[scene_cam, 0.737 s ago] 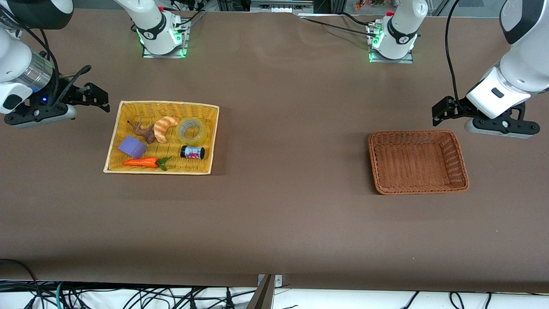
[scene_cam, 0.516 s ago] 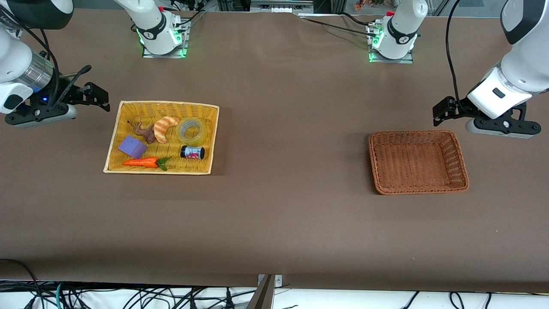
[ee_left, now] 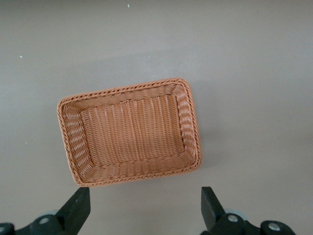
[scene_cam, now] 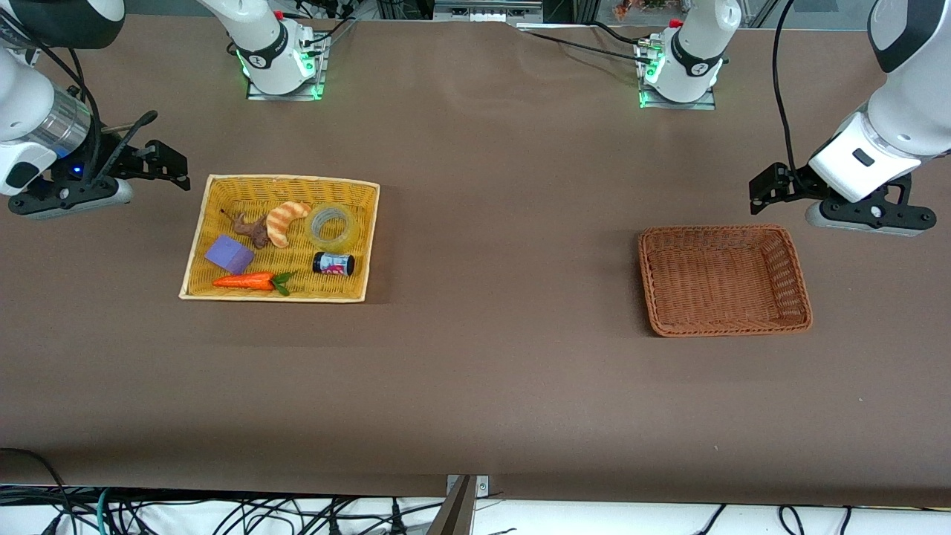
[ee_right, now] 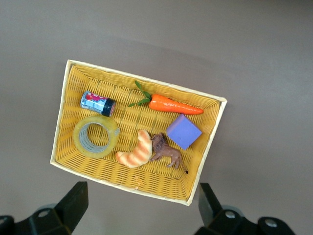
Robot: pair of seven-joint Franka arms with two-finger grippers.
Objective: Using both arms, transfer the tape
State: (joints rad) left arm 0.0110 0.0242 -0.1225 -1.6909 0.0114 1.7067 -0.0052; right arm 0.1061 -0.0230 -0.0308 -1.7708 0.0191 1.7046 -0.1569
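Tape [ee_right: 96,136] (basketed) lies below spread right fingers [ee_right: 73,200].

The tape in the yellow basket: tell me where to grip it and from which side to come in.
The tape lies flat, hole up, in the yellow basket. Probably best from straight above, one finger in the hole and one outside the rim, on the part facing the basket wall, since the croissant toy and black jar crowd two other parts.
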